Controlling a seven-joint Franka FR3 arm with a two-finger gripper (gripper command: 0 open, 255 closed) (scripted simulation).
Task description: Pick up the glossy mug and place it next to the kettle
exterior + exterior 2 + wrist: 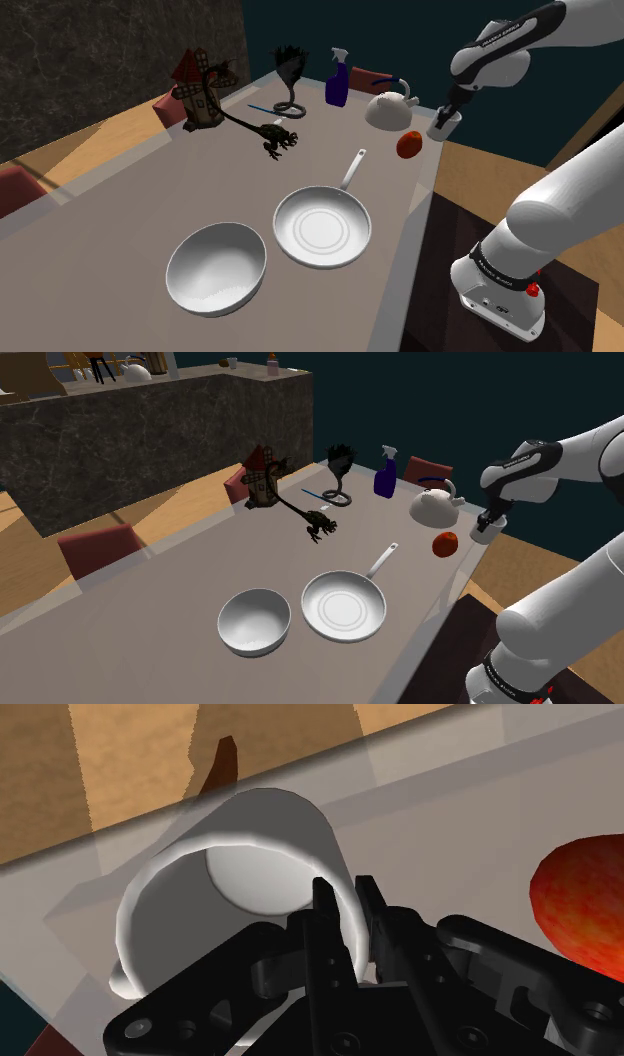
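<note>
At the shoulder view's upper right, beside the kettle (392, 108), the gripper (345, 894) pinches the rim of the white mug (265, 814) narrowly, a thin hold that might slip near the table (150, 200) edge.

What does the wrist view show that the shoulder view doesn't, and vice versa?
Wrist: the jaws shut on the mug's wall, one inside the rim and one outside, plus its hollow interior.
Shoulder: the kettle, pan, bowl, spray bottle and the arm above the table.
Both: the mug and the red fruit beside it.
</note>
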